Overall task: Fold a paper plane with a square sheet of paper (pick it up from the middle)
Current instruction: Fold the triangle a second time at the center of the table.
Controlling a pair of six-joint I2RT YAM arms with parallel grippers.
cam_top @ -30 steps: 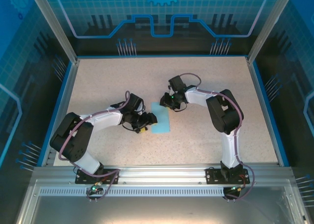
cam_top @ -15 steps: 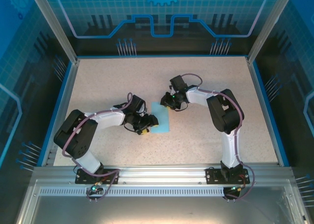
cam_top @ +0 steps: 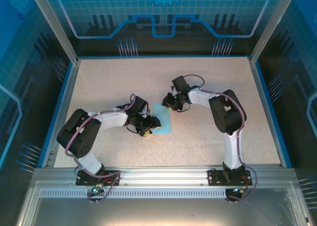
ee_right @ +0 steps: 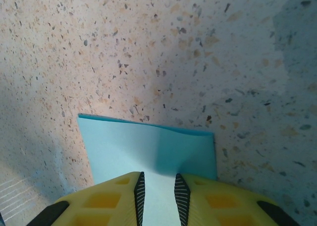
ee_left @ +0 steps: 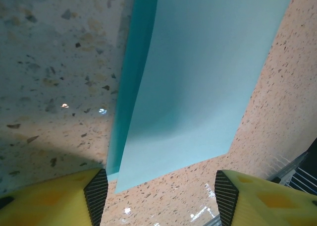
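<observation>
- My left jaws stand wide apart and grip nothing. One end of the square sheet of paper point(ee_left: 198, 87) lies just ahead, between their yellow tips.
- My right jaws are nearly together over the sheet's edge, with pale paper showing in the slit. I cannot tell whether they pinch it.
- From above, the sheet lies near the middle of the speckled bench point(cam_top: 208, 77). My left jaws are at its 8 o'clock and my right jaws at its 12 o'clock.
</observation>
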